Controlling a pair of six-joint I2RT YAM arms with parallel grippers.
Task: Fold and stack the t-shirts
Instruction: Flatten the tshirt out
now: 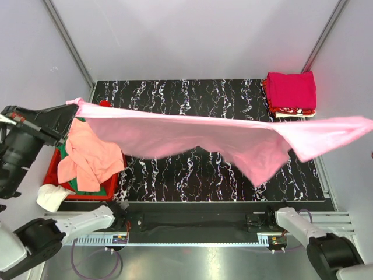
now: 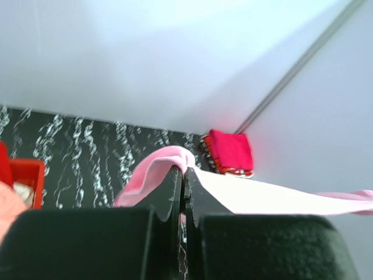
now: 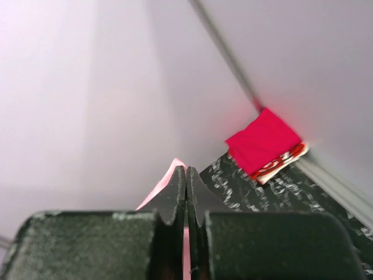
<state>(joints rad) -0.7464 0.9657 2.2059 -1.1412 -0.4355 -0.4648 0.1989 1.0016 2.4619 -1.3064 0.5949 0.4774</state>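
Observation:
A light pink t-shirt (image 1: 192,137) hangs stretched wide above the black marbled table (image 1: 175,93). My left gripper (image 1: 73,107) is shut on its left corner, and in the left wrist view the cloth (image 2: 154,169) bunches over the closed tips of that gripper (image 2: 185,170). The shirt's right end runs past the frame edge, where my right gripper (image 3: 186,169) is shut with pink cloth (image 3: 168,177) beside its tips. A folded stack (image 1: 291,93) with a magenta shirt on top lies at the back right corner. A salmon t-shirt (image 1: 90,157) lies over the crate.
A red plastic crate (image 1: 55,166) stands at the table's left edge with green cloth (image 1: 70,184) in it and a white shirt (image 1: 52,197) spilling off its near corner. Grey walls close in the table on three sides.

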